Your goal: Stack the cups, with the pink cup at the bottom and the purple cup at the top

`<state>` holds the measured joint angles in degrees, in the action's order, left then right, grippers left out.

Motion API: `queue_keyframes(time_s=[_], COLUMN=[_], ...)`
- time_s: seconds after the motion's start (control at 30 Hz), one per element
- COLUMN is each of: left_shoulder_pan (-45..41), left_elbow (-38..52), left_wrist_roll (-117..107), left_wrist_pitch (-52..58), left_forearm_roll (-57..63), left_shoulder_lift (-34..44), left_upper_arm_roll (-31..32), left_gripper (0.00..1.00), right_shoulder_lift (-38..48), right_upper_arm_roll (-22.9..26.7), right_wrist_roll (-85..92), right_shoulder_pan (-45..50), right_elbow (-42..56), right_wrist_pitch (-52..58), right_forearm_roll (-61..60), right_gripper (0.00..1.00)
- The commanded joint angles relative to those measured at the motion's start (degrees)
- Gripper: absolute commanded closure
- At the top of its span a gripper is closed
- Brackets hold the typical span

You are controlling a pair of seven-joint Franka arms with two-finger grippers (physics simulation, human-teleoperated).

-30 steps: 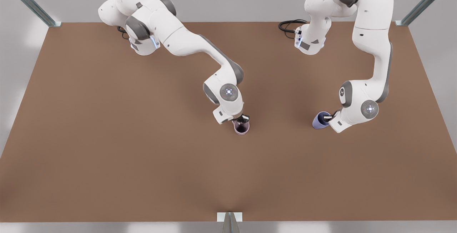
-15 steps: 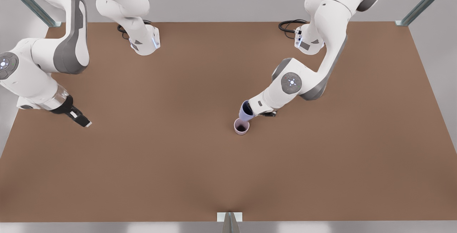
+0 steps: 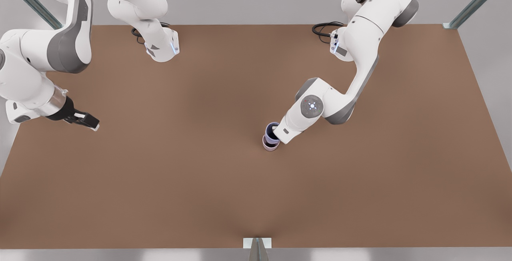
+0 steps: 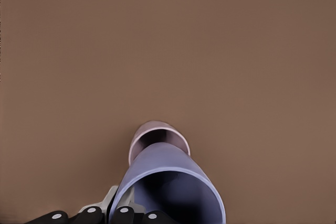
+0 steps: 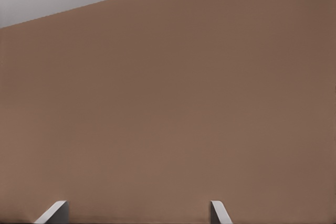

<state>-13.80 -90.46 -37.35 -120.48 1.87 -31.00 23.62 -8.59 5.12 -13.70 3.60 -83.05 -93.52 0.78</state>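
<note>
The pink cup [image 3: 270, 145] stands upright on the brown table [image 3: 192, 181] near its middle. The purple cup [image 3: 271, 131] hangs directly over it, its narrow base reaching into the pink cup's mouth. My left gripper [image 3: 276, 135], on the arm at the front view's right, is shut on the purple cup's wall. The left wrist view looks down into the purple cup [image 4: 168, 190], with the pink cup's rim [image 4: 157, 128] beyond it and the dark fingers [image 4: 118, 215] at the purple rim. My right gripper [image 3: 91, 123] waits open near the front view's left edge; its fingertips [image 5: 219, 212] stand wide apart.
Both arm bases [image 3: 162, 49] stand at the table's far edge, with black cables [image 3: 324, 28] beside the one on the front view's right. A metal post [image 3: 257, 247] rises at the middle of the near edge.
The left gripper has carried the purple cup from beside the pink cup to directly over it and lowered it into the mouth. The right arm has shifted slightly upward.
</note>
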Motion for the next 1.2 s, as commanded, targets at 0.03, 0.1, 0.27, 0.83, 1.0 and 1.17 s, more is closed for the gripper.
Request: queue_keyframes(time_s=[0.03,0.1,0.27,0.83,1.0,1.17], left_shoulder_pan=[-0.09,-0.09,-0.09,-0.62,-0.62,-0.62], left_elbow=[0.46,0.81,1.08,0.81,0.81,0.90], left_wrist_roll=[-18.28,-18.37,-18.55,-19.52,-19.43,-19.43], left_wrist_pitch=[-0.02,-0.02,-0.37,-0.99,-0.81,-0.99], left_forearm_roll=[0.06,0.06,0.06,1.73,1.82,2.17], left_shoulder_lift=[-0.38,-0.82,-1.34,-2.84,-2.84,-2.93], left_upper_arm_roll=[0.02,0.02,0.02,-0.24,-0.24,-0.24], left_gripper=[0.79,0.79,0.79,0.79,0.69,0.69], right_shoulder_lift=[-0.46,-0.46,-0.90,-0.90,-1.08,-1.69], right_upper_arm_roll=[-0.02,-0.02,-0.02,-0.02,-0.02,-0.02], right_wrist_roll=[16.33,16.33,15.98,15.89,15.81,15.81], right_shoulder_pan=[0.00,0.09,0.53,0.00,0.09,0.26], right_elbow=[2.63,2.63,2.72,3.86,3.86,3.95], right_wrist_pitch=[2.99,2.99,2.99,2.99,2.37,2.37], right_forearm_roll=[0.19,0.27,0.10,-0.69,-0.78,-0.87], right_gripper=[0.00,0.00,0.00,0.00,0.00,0.00])
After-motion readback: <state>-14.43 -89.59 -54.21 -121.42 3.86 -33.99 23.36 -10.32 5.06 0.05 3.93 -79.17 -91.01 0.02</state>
